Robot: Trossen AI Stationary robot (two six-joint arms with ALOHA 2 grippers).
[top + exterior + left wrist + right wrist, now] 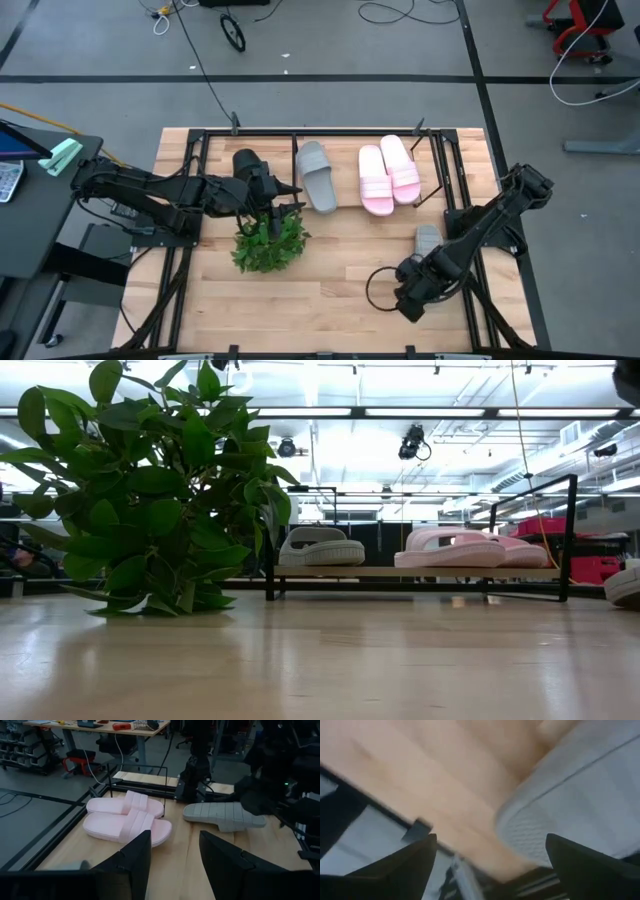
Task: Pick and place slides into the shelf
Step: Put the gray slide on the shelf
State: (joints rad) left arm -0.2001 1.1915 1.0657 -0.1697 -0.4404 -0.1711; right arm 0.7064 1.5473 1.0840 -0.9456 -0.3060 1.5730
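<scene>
The light wooden worktop (330, 290) carries everything here. Along its far edge stands the low shelf of thin black rods and a slanted pale board (345, 135), and three sandals lie on it already: one grey wide-strap slide (317, 175) towards the middle and the two light pink slides (389, 173) side by side next to it. A leafy green potted plant (270, 240) sits near the worktop's centre.

The fourth sandal, a second grey slide (428, 239), lies flat near the worktop's right edge, well short of the shelf, its long axis running roughly from the near edge to the far edge.

The right gripper (490, 865) is clearly the nearer one: it is low at the slide's near end, fingers spread wide with nothing between them, and the slide lies just ahead of it (towards the far edge). The coming grasp probably needs the fingers to close across the slide's short width.

The left gripper (172, 857) hovers by the plant, fingers apart and empty.
</scene>
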